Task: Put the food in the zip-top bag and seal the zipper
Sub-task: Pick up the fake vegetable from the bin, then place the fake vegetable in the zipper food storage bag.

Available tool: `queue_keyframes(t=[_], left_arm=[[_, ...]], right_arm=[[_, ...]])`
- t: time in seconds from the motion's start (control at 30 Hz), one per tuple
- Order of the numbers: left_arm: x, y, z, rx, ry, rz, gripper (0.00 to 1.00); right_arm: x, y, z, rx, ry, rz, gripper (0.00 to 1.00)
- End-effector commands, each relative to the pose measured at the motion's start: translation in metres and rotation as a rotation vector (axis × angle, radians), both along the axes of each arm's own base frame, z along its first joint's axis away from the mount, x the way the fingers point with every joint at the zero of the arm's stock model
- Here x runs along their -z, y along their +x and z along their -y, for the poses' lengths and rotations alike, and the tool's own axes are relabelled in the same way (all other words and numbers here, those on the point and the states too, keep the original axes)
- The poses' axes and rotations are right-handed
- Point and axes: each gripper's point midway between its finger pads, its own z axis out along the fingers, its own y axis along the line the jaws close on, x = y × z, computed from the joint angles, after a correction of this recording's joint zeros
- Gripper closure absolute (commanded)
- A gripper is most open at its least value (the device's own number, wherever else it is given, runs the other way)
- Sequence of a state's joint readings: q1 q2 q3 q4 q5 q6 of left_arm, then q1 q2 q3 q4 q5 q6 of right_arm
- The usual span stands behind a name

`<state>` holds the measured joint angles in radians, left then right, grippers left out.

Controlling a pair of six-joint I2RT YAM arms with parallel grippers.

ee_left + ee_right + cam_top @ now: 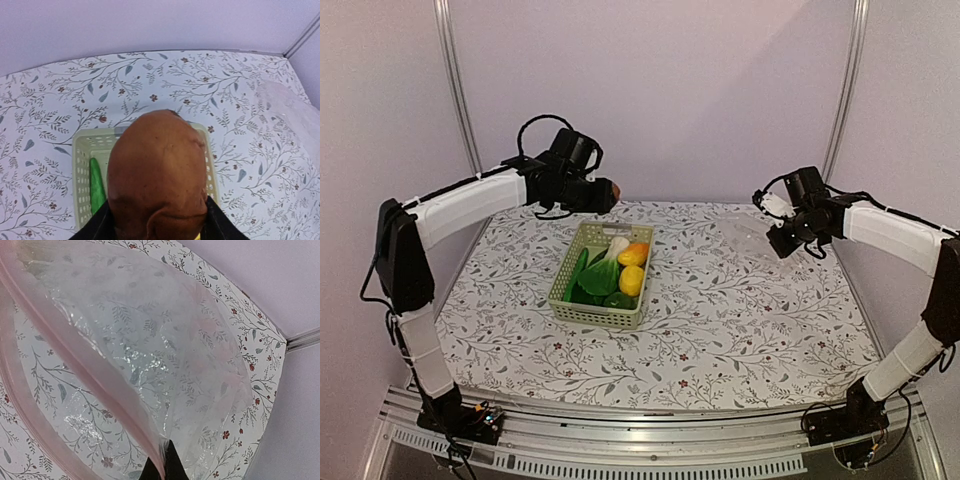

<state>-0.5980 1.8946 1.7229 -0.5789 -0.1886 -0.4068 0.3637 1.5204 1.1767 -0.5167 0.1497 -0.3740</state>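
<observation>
My left gripper (pixel 603 193) is shut on a brown mushroom-like piece (pixel 157 175) and holds it in the air above the far end of the pale green basket (pixel 571 293). The piece fills the lower middle of the left wrist view. In the basket lie green cucumbers (pixel 577 273), a bok choy (pixel 607 262), and orange (pixel 634 254) and yellow (pixel 632 280) produce. My right gripper (pixel 782 240) is shut on the zip-top bag (pixel 165 365) at its pinkish zipper (pixel 95 375) and holds it up at the right. The bag's mouth hangs open. The bag barely shows in the top view (pixel 745 235).
The floral tablecloth (pixel 720 320) covers the table. Lavender walls stand behind and to the right. Metal posts (pixel 455 90) stand at the back corners.
</observation>
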Motion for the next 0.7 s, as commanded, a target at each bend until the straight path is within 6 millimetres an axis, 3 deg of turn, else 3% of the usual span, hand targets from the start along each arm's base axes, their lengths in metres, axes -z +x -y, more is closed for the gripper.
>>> queue_keyframes(t=[0.0, 0.2, 0.33, 0.5, 0.67], left_arm=[[-0.027, -0.045, 0.097, 0.275, -0.211, 0.039, 0.69], [-0.050, -0.098, 0.194, 0.507, -0.511, 0.001, 0.74], [-0.048, -0.119, 0.242, 0.597, -0.594, -0.041, 0.75], [-0.021, -0.119, 0.272, 0.619, -0.630, -0.112, 0.76], [0.003, -0.109, 0.282, 0.592, -0.621, -0.149, 0.79]], right_arm=[[0.000, 0.002, -0.012, -0.028, 0.040, -0.033, 1.00], [0.006, 0.001, -0.032, -0.065, 0.071, -0.073, 1.00], [0.009, -0.004, -0.045, -0.092, 0.093, -0.101, 1.00], [0.004, -0.008, -0.056, -0.115, 0.153, -0.131, 1.00], [-0.007, -0.010, -0.059, -0.117, 0.179, -0.129, 1.00]])
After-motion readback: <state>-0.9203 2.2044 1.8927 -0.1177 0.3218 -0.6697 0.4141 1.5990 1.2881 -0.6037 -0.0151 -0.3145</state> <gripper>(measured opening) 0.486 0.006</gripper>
